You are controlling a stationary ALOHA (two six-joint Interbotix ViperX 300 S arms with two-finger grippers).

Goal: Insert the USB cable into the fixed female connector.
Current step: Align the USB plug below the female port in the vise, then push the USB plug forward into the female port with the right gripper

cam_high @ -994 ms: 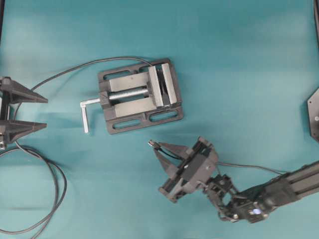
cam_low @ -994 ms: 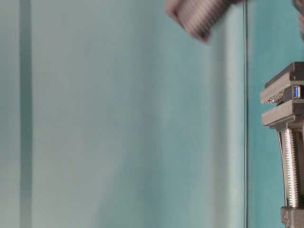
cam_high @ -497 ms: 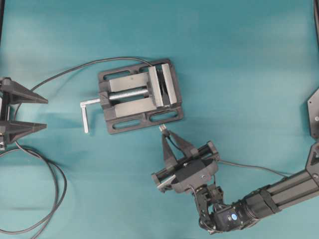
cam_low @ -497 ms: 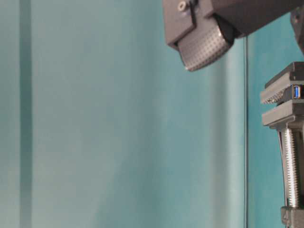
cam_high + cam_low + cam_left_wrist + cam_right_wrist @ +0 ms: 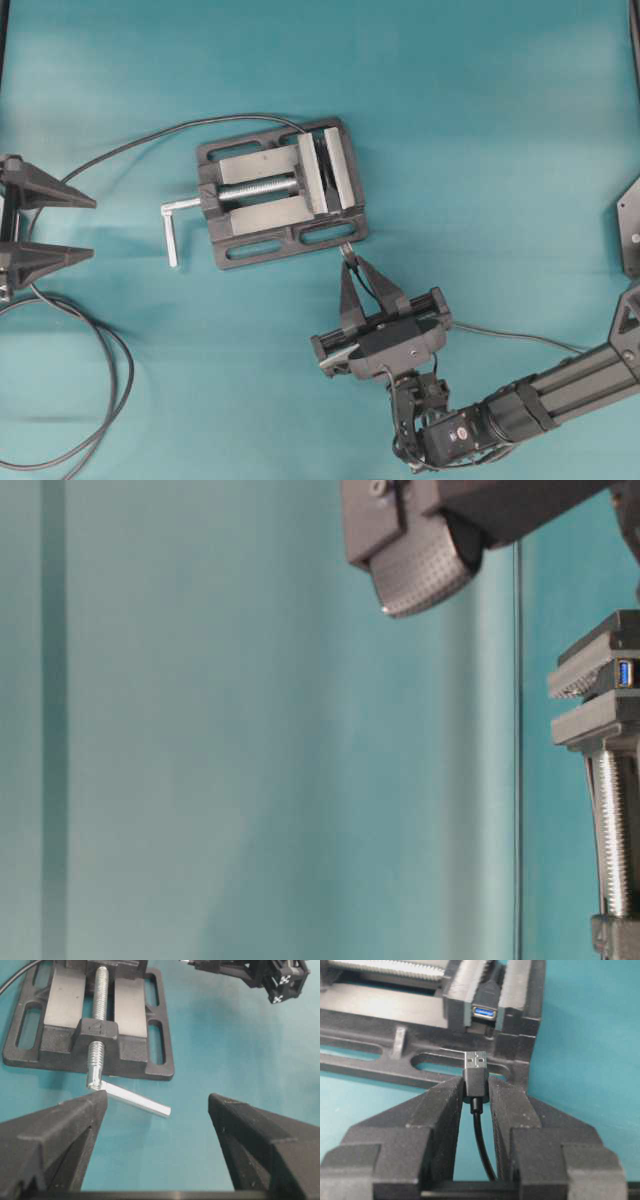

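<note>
The right gripper (image 5: 476, 1091) pinches the USB cable (image 5: 475, 1078) by its rigid black plug body, the sound place to hold so light and limp a lead, just short of the vise-held female connector (image 5: 484, 1011), while the left gripper (image 5: 157, 1110) stands open.

Matt grey cast-metal vise (image 5: 280, 195), shiny threaded screw (image 5: 100, 990), matt teal tabletop (image 5: 480, 120)

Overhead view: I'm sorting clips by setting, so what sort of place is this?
Probably a robotics lab bench: a teal mat, a grey vise clamping a USB socket, and two robot arms.
</note>
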